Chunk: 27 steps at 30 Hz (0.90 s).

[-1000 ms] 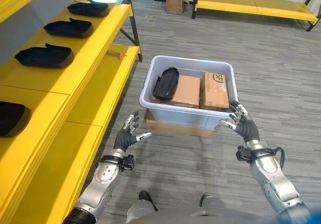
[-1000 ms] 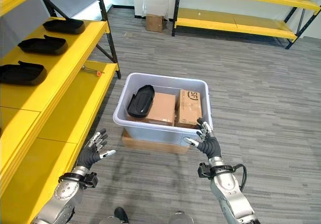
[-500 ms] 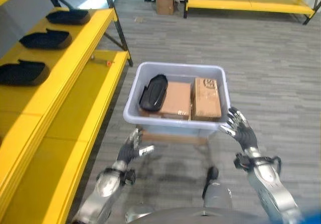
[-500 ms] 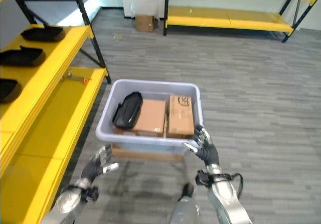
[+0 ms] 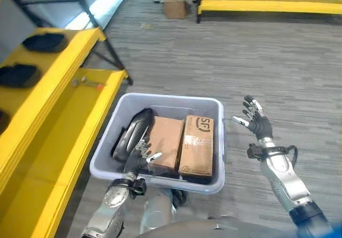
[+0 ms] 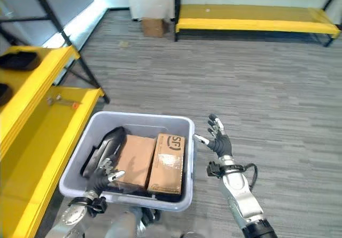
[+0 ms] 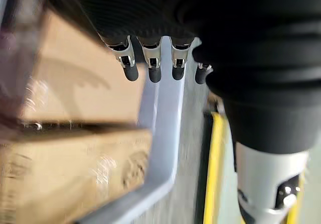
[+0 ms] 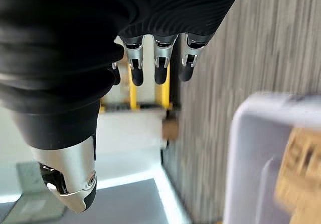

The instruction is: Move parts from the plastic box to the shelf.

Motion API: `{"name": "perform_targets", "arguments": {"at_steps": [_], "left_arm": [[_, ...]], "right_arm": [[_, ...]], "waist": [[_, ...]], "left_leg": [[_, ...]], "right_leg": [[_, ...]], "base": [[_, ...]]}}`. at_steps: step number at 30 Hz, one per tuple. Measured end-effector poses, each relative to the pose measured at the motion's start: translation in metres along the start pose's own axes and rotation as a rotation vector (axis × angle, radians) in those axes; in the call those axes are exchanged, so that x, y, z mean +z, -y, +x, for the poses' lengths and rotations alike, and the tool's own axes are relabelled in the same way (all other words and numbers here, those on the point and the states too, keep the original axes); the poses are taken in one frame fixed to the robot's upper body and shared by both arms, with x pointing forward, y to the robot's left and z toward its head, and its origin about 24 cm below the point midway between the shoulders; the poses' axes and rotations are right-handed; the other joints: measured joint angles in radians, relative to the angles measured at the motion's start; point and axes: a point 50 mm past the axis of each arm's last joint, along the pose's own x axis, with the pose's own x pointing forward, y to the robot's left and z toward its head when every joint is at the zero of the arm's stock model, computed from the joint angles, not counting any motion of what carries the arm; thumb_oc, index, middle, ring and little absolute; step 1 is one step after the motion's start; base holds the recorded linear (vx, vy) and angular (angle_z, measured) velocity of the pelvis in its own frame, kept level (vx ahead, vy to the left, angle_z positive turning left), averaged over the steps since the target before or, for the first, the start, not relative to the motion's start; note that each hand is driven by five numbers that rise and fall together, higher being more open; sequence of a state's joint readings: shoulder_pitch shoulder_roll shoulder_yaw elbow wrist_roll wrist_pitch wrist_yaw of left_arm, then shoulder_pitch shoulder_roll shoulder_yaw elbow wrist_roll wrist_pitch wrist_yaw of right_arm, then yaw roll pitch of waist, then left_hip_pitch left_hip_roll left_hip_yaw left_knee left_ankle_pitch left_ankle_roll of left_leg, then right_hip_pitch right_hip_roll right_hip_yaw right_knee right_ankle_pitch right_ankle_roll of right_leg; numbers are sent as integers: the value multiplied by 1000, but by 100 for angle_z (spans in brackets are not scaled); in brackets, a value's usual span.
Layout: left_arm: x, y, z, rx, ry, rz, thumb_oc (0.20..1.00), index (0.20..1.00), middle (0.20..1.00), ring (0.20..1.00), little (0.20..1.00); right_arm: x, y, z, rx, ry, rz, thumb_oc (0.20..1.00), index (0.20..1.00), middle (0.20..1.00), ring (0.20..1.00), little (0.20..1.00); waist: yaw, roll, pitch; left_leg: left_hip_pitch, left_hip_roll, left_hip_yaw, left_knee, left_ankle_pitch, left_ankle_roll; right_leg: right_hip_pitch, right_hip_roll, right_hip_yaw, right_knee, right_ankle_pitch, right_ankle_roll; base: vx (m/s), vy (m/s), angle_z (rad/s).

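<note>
My left hand (image 5: 138,155) hovers over the plastic box's (image 5: 101,169) near rim, fingers relaxed, empty. The black part (image 5: 131,134) lies just beyond, propped against a cardboard carton (image 5: 164,143); it looks rigid, light and smooth, so grip mid-body. Right hand (image 5: 255,121) spread, empty, right of the box. Shelf (image 5: 37,136) left, parts (image 5: 38,42) already placed.

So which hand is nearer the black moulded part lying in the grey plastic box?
Left. The left hand hovers over the box right beside the black moulded part; the right hand is raised open to the right of the box.
</note>
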<state>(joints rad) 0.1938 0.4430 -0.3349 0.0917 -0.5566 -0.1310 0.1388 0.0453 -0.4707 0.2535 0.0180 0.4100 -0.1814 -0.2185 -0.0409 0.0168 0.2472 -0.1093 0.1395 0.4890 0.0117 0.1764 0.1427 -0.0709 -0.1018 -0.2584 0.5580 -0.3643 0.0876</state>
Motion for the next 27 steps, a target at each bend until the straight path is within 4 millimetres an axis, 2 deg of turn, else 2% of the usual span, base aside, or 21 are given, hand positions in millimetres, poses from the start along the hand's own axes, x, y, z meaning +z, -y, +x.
{"name": "perform_targets", "arguments": {"at_steps": [1, 2, 4, 5, 6, 7, 10, 12, 13, 14, 15, 17, 25, 26, 27], "left_arm": [[12, -5, 8, -2, 47, 25, 1000, 1000, 1000, 1000, 1000], [15, -9, 18, 6, 46, 45, 1000, 1000, 1000, 1000, 1000], [11, -13, 21, 29, 18, 31, 1000, 1000, 1000, 1000, 1000], [11, -5, 21, 10, 18, 2, 1000, 1000, 1000, 1000, 1000], [12, -1, 21, -6, 23, -4, 1000, 1000, 1000, 1000, 1000], [15, 2, 21, -26, 35, -4, 1000, 1000, 1000, 1000, 1000], [23, 6, 25, -44, 60, 8, 1000, 1000, 1000, 1000, 1000], [22, 1, 21, -26, 55, 17, 1000, 1000, 1000, 1000, 1000], [19, -1, 18, -15, 48, 17, 1000, 1000, 1000, 1000, 1000], [19, -6, 15, -4, 45, 28, 1000, 1000, 1000, 1000, 1000], [20, -9, 13, 8, 45, 38, 1000, 1000, 1000, 1000, 1000], [12, -10, 7, 32, 19, 25, 1000, 1000, 1000, 1000, 1000], [3, -18, -3, 89, -5, 12, 1000, 1000, 1000, 1000, 1000], [-1, -22, -9, 125, -18, 7, 1000, 1000, 1000, 1000, 1000], [0, -24, -10, 143, -13, 7, 1000, 1000, 1000, 1000, 1000]], "right_arm": [[5, 0, 1, 3, 22, 4, 1000, 1000, 1000, 1000, 1000], [8, 0, 3, -3, 36, 8, 1000, 1000, 1000, 1000, 1000], [4, -1, 0, -10, 20, 29, 1000, 1000, 1000, 1000, 1000], [7, 1, 0, -22, 26, 41, 1000, 1000, 1000, 1000, 1000], [10, 2, 0, -29, 37, 42, 1000, 1000, 1000, 1000, 1000], [11, 3, 0, -36, 46, 48, 1000, 1000, 1000, 1000, 1000], [0, 2, -9, -28, -11, 49, 1000, 1000, 1000, 1000, 1000], [-5, 2, -13, -16, -36, 49, 1000, 1000, 1000, 1000, 1000], [-6, 1, -15, -11, -42, 51, 1000, 1000, 1000, 1000, 1000], [-7, 0, -18, 0, -48, 54, 1000, 1000, 1000, 1000, 1000], [-8, 0, -21, 8, -54, 54, 1000, 1000, 1000, 1000, 1000], [-11, 1, -23, 12, -71, 45, 1000, 1000, 1000, 1000, 1000], [-9, 2, -22, 41, -68, 31, 1000, 1000, 1000, 1000, 1000], [-8, -3, -19, 72, -60, 30, 1000, 1000, 1000, 1000, 1000], [-6, -8, -16, 93, -53, 34, 1000, 1000, 1000, 1000, 1000]], "waist": [[-9, -53, 2], [-29, -66, 23], [-55, -86, 27], [-59, -80, 24], [-64, -73, 20], [-74, -70, 18], [-75, -75, 17], [-74, -57, 24], [-72, -51, 17], [-65, -58, 10], [-61, -74, 9], [-60, -50, 11], [-45, -32, 22], [-29, -23, 24], [-13, -25, 24]], "left_leg": [[-8, -13, 12, -2, 3, -24], [2, 5, 22, 44, -73, -68], [35, 50, 68, 116, -135, -94], [57, 92, 79, 187, -174, -145], [59, 92, 78, 202, -197, -161], [58, 86, 77, 202, -217, -165], [68, 41, 68, 195, -231, -137], [107, 34, 71, 164, -234, -130], [110, 34, 74, 150, -235, -130], [108, 25, 78, 144, -233, -133], [105, 7, 81, 145, -234, -135], [93, 24, 81, 148, -230, -143], [92, 87, 98, 148, -198, -188], [99, 110, 130, 149, -192, -197], [107, 120, 152, 154, -188, -203]], "right_leg": [[-66, -59, -1, -134, 88, -5], [-38, -75, -46, -244, 197, -38], [41, -72, -67, -295, 210, -40], [87, -71, -67, -298, 205, -34], [93, -72, -67, -298, 202, -30], [95, -78, -71, -296, 202, -29], [96, -114, -84, -276, 211, -18], [62, -127, -76, -198, 198, -6], [49, -114, -69, -222, 189, 5], [35, -105, -58, -268, 211, 8], [28, -114, -66, -298, 217, -8], [33, -90, -60, -334, 242, -10], [21, -37, -71, -367, 249, -35], [10, -43, -133, -335, 230, -61], [-4, -55, -175, -299, 217, -70]], "base": [[181, 286, -44], [157, 217, -23], [168, 228, -11], [175, 223, -20], [187, 240, -9], [108, 131, 17], [89, 152, 25], [8, 111, -1], [-13, 61, -6], [-20, 40, -5], [-35, 23, -9], [-63, 8, -10], [-74, -110, -12], [-57, -211, -55], [-33, -145, -94]]}}
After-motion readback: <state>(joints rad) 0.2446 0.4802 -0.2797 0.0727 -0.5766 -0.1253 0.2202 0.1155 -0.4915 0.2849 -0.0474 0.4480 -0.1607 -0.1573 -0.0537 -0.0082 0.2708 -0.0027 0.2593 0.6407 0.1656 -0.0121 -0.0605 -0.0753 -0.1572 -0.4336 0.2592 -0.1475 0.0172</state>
